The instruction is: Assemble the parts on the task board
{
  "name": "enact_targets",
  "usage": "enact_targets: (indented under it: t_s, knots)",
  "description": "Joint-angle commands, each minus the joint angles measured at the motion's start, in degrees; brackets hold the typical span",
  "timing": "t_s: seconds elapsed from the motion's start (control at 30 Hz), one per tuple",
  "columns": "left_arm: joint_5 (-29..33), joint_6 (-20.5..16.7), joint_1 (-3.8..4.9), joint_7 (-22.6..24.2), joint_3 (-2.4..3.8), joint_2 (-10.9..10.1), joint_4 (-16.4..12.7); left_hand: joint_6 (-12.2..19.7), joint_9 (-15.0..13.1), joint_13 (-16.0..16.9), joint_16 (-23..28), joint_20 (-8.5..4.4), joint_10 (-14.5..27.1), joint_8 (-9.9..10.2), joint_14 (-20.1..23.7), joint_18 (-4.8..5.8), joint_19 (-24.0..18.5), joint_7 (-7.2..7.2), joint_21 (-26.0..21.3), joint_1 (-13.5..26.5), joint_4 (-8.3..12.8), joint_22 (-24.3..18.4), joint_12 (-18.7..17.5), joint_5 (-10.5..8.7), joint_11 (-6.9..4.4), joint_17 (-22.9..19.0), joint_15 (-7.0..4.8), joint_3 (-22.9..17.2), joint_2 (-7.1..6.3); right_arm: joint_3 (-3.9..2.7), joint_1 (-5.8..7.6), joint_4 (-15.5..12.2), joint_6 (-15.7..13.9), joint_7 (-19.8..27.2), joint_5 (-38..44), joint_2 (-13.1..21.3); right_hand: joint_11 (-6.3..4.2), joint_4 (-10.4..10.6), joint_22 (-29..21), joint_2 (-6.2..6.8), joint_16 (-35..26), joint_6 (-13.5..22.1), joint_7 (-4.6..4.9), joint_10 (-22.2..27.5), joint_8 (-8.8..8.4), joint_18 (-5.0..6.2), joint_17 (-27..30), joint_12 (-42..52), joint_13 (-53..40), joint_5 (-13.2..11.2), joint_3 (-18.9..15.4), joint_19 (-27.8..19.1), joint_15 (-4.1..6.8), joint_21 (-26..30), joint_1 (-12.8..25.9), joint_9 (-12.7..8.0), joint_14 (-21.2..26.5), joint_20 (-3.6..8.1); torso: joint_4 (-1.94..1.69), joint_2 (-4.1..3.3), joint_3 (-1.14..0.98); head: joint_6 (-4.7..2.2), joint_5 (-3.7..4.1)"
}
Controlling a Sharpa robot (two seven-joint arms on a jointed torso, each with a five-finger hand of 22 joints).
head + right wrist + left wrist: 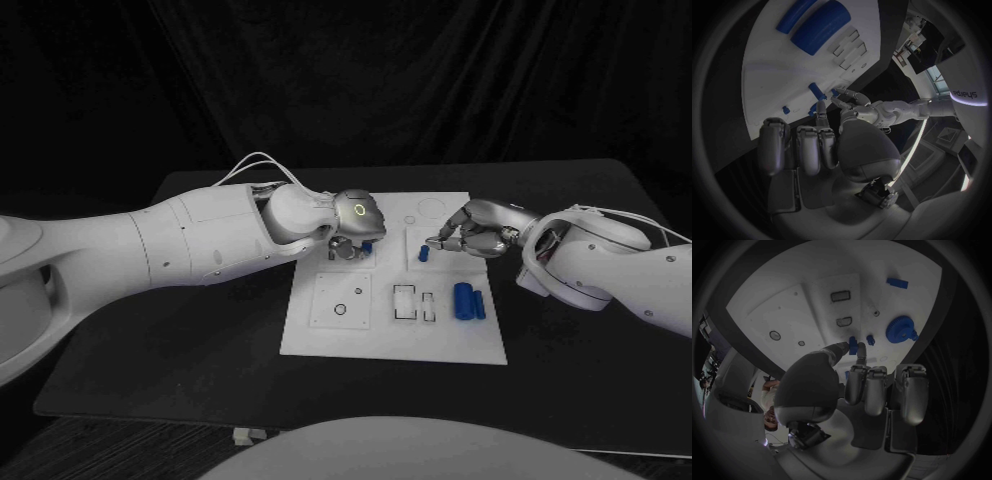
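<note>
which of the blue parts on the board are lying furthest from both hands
The two long blue cylinders, lying side by side near the task board's right edge. The other blue parts sit farther back, right by the fingertips of both hands.

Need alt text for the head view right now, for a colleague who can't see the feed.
Both hands meet over the far half of the white task board on a black table: the left hand pinches a small blue part, and the right hand reaches toward another small blue piece. Two larger blue cylinders lie side by side near the board's right edge.

One task board point(387, 335), perhaps five parts point(467, 301).
</note>
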State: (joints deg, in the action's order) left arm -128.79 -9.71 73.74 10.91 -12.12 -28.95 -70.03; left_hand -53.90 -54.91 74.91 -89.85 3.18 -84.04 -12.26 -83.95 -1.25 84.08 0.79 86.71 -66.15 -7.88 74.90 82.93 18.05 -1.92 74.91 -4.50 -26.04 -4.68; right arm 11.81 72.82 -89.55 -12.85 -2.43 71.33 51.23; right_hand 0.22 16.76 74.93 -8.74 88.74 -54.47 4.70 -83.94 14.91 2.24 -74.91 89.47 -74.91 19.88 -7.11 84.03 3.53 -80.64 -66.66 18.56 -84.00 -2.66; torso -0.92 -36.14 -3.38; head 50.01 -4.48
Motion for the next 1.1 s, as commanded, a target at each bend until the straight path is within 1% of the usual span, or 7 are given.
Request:
enact_targets:
  t_s: [0.03, 0.2, 0.37, 0.63, 0.73, 0.93, 1.1]
  knots:
    - [-0.04, 0.29, -0.11, 1.62, 0.06, 0.12, -0.04, -0.58, -0.39, 11.94, -0.15, -0.02, -2.39, -0.2, -6.05, 0.37, 3.65, -0.15, -0.26, -1.15, 0.74, 13.95, 0.15, 0.47, -0.27, 15.09, -0.4, -0.39, 0.54, -0.03, -0.13, -0.04, 0.39, -1.01, 0.08, 0.03, 0.27, -0.09, 11.86, -0.79, -0.25, 0.19, 0.24, -5.12, -0.1, 0.19, -11.83, -0.19, -13.33, -0.21, -0.3, 1.17, -0.4, 0.22, -0.01, 0.04, -5.17, -0.53, -0.03, 0.01, 0.0, -0.01, -0.08]
    - [0.29, 0.13, -0.11, 1.99, 0.06, 0.0, -0.11, -1.37, -1.3, 11.96, -0.15, -0.39, -2.55, -0.63, -6.05, 0.38, 3.69, -0.17, -0.21, -1.5, 1.87, 13.97, 0.26, 1.46, -0.28, 15.09, -0.35, -0.78, 0.99, -0.03, -0.14, -0.12, 0.34, -1.04, 0.08, 0.15, 0.27, -0.09, 11.86, -0.79, -0.25, 0.19, 0.24, -5.12, -0.1, 0.19, -11.83, -0.19, -13.33, -0.21, -0.3, 1.17, -0.4, 0.22, -0.01, 0.04, -5.17, -0.53, 0.01, 0.01, 0.0, -0.01, -0.09]
    - [3.77, 0.12, -0.11, 1.45, 0.06, -0.52, -0.41, -2.29, -2.68, 12.07, -0.15, -0.54, -2.85, -1.3, -6.05, 0.5, 3.98, 0.26, 0.24, -1.79, 3.09, 14.11, 0.59, 5.07, -0.03, 15.09, -0.46, -1.44, 1.58, -0.03, -0.13, -0.28, 0.05, -1.04, 0.08, 0.41, 0.27, -0.09, 11.86, -0.79, -0.25, 0.19, 0.24, -5.12, -0.1, 0.19, -11.83, -0.19, -13.33, -0.21, -0.3, 1.17, -0.4, 0.22, -0.01, 0.04, -5.17, -0.53, -0.03, 0.05, -0.02, -0.01, -0.04]
    - [7.81, -3.06, 0.24, -2.36, 0.07, -3.35, -2.56, -3.68, -3.95, 12.75, -0.15, -0.89, -3.72, -2.06, -6.05, 0.64, 4.39, 0.61, 0.87, -2.6, 4.73, 14.3, 2.13, 7.73, 0.25, 15.09, -0.31, -2.41, 1.78, -0.03, -0.13, -0.53, -0.13, -1.25, 0.08, 0.95, 0.27, -0.14, 11.84, -0.93, -0.29, 0.19, 0.24, -5.08, -0.1, 0.21, -11.76, -0.22, -13.25, -0.23, -0.34, 1.13, -0.41, 0.29, -0.06, 0.04, -5.15, -0.54, 0.0, 0.16, -0.13, -0.01, 0.22]
    - [12.03, -3.78, 0.69, -4.27, 0.07, -4.66, -3.53, -3.72, -4.22, 12.7, -0.15, -1.04, -3.72, -2.13, -6.05, 0.72, 4.6, 0.77, 1.2, -2.71, 5.05, 14.41, 2.06, 8.34, 0.31, 15.09, -0.32, -2.6, 1.81, -0.03, -0.12, -0.58, -0.09, -1.38, 0.08, 1.13, 0.27, -0.14, 11.84, -0.93, -0.29, 0.19, 0.24, -5.08, -0.1, 0.21, -11.76, -0.22, -13.25, -0.23, -0.34, 1.13, -0.41, 0.29, -0.06, 0.04, -5.15, -0.54, -0.04, 0.18, -0.18, -0.01, 0.27]
    - [22.39, -2.98, 1.75, -9.11, 0.07, -7.62, -6.33, -3.41, -4.74, 13.24, -0.15, -1.39, -4.28, -2.23, -6.05, 0.87, 5.01, 1.13, 1.83, -2.97, 5.57, 14.61, 3.22, 8.92, 0.45, 15.09, -0.43, -2.89, 2.1, -0.03, -0.12, -0.65, 0.05, -1.57, 0.08, 1.25, 0.27, -0.21, 11.83, -0.9, -0.31, 0.18, 0.23, -5.06, -0.09, 0.21, -11.71, -0.23, -13.23, -0.21, -0.39, 1.11, -0.41, 0.33, -0.17, 0.05, -5.13, -0.55, -0.01, 0.12, -0.13, -0.01, 0.38]
    - [37.71, 1.85, 2.58, -14.48, 0.06, -9.54, -8.65, -3.08, -5.29, 14.32, -0.15, -1.54, -5.28, -2.38, -6.05, 0.93, 5.15, 1.38, 2.05, -3.08, 5.93, 14.68, 5.49, 9.56, 0.54, 15.09, -0.48, -2.96, 2.37, -0.03, -0.09, -1.01, -0.14, -1.66, 0.08, 1.5, 0.27, -0.23, 11.81, -0.87, -0.33, 0.19, 0.23, -5.08, -0.1, 0.23, -11.66, -0.22, -13.25, -0.21, -0.41, 1.09, -0.41, 0.37, -0.19, 0.05, -5.12, -0.55, -0.06, 0.12, -0.1, -0.01, 0.38]
